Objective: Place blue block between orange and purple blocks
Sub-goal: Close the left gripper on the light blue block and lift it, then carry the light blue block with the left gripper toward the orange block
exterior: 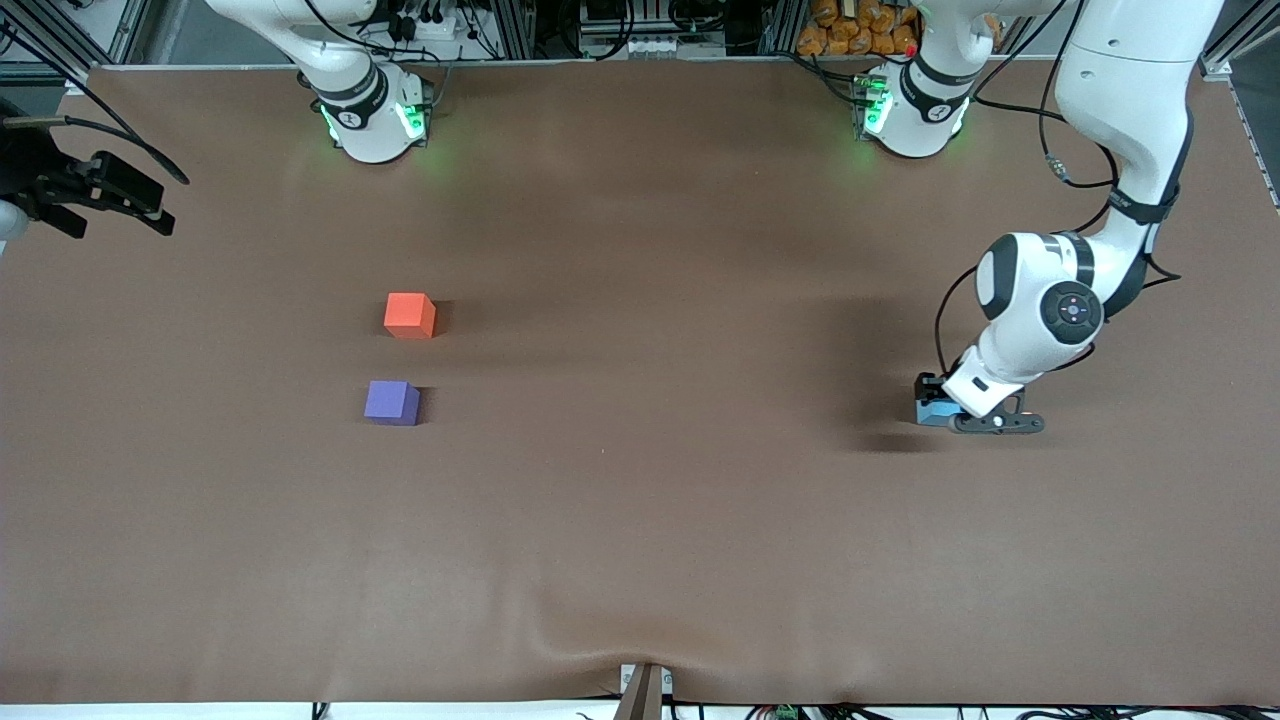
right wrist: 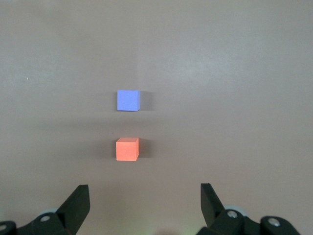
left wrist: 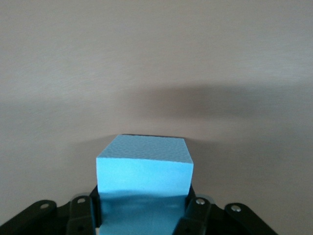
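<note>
At left arm's end: left hand (exterior: 940, 408) clamps blue block (exterior: 935, 410); right hand (right wrist: 144, 205) spread, waiting.

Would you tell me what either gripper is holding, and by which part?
The left gripper holds the blue block by two opposite side faces; the right gripper holds nothing.

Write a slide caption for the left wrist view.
Left gripper shut on the blue block, low over the bare brown table.

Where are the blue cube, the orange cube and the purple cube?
Small light sky-blue matte cube (left wrist: 143, 166), left wrist view, on its front face.
Small orange-red matte cube (exterior: 409, 315), front view, middle of the cube.
Small violet-purple matte cube (exterior: 391, 402), front view, middle of the cube.
</note>
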You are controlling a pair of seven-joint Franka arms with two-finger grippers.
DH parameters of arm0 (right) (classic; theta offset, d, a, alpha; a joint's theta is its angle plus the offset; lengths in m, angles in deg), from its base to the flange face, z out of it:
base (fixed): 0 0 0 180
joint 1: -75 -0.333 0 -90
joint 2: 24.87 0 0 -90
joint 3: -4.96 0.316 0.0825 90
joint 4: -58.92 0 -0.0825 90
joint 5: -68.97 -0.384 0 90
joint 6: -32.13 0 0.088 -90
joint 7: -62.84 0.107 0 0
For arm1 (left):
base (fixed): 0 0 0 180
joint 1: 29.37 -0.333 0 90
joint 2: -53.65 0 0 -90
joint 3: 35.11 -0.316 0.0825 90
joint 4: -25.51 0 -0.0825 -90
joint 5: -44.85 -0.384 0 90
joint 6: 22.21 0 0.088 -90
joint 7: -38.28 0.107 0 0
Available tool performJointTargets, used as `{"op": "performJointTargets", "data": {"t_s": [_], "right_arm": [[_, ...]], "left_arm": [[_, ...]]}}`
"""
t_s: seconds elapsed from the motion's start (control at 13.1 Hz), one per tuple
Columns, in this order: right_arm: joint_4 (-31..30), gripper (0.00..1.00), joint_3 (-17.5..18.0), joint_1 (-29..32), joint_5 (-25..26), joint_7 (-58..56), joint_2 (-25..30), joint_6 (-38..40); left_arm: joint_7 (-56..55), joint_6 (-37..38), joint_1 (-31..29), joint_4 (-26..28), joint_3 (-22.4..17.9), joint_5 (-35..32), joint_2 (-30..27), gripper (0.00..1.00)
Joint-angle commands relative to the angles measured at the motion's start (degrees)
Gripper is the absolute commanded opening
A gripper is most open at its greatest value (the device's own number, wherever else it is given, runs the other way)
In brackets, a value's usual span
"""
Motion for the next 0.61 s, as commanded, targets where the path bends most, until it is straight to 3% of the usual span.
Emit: {"op": "performJointTargets", "data": {"t_s": [0.0, 0.23, 0.53], "right_arm": [[1.10, 1.00, 0.08, 0.29, 0.40, -0.45, -0.43, 0.52], [1.10, 1.00, 0.08, 0.38, 0.31, -0.45, -0.43, 0.52], [1.10, 1.00, 0.08, 0.47, 0.31, -0.53, -0.43, 0.61]], "left_arm": [[-1.10, 2.94, 0.26, -1.83, 5.20, 0.86, -2.49, 0.19], [-11.70, 10.67, 1.49, -11.13, 12.76, 1.04, -1.27, 0.19], [-26.13, 17.62, 12.28, -28.43, 13.40, 0.86, 7.85, 0.18]]}}
